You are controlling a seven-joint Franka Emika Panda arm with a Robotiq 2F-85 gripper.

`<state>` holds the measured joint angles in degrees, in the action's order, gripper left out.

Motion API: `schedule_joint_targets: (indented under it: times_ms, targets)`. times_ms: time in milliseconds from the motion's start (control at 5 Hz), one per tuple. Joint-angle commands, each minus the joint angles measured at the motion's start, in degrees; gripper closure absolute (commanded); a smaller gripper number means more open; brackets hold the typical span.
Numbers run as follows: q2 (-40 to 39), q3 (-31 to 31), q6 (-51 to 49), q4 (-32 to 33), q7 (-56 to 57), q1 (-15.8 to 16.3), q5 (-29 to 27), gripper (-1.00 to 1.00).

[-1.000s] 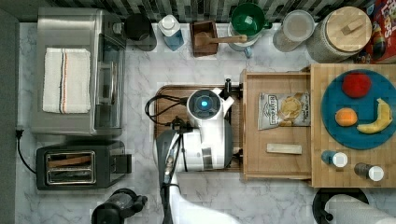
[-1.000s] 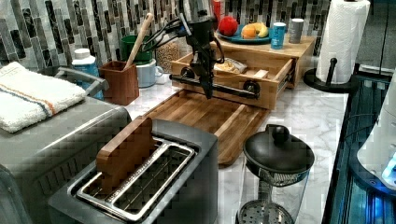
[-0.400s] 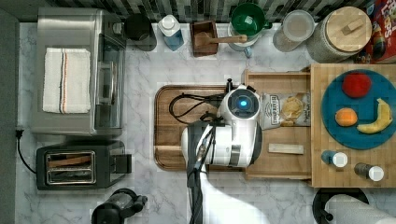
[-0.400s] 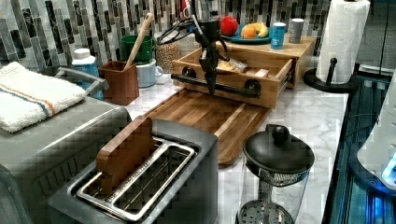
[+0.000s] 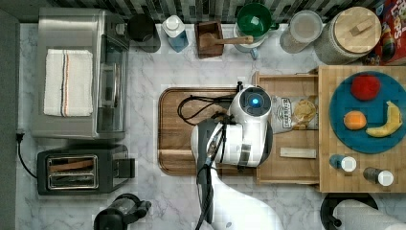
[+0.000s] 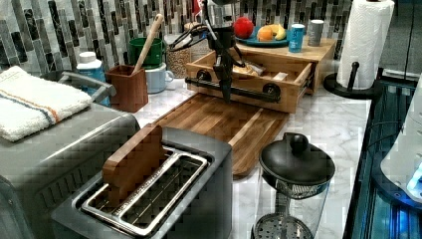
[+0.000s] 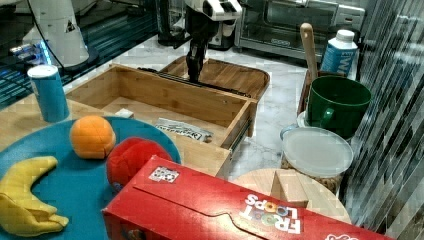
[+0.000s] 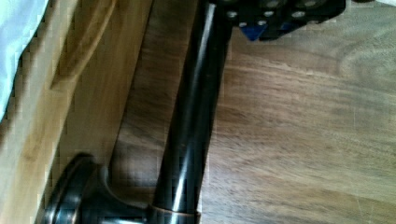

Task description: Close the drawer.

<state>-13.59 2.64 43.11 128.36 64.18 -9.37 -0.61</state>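
Note:
The drawer is a pale wooden box standing partly pulled out from under the slab with the blue plate. It holds a snack packet and a small pale block. A dark bar handle runs across the drawer front. My gripper points straight down, shut, its tips against the outer side of that bar, with nothing held. From the right view the gripper stands just beyond the drawer front wall. The wrist view shows the handle close up over dark wood.
A darker round-cornered wooden tray lies under my arm, in front of the drawer. The butcher-block slab carries a blue plate with fruit. A toaster, a toaster oven, mugs and jars line the counter edges.
My arm has travelled toward the top view's right with the gripper against the handle. The drawer has slid further in under the slab, uncovering more of the brown tray.

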Motion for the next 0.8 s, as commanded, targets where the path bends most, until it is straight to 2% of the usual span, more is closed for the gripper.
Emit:
schedule_joint_targets:
  times_ms: [200,400,600,800]
  targets:
    - [-0.1,-7.2,0.2,-8.3,10.9,-7.5,0.6,1.0]
    - [-2.7,-8.4,-3.0,-13.0,14.8,-10.5,-1.3,1.0]
    - [-3.4,-9.3,2.0,-12.7,18.1,-13.5,-6.1,1.0]
    - [-6.2,-9.6,2.7,-16.0,24.5,-16.8,-7.5,1.0]
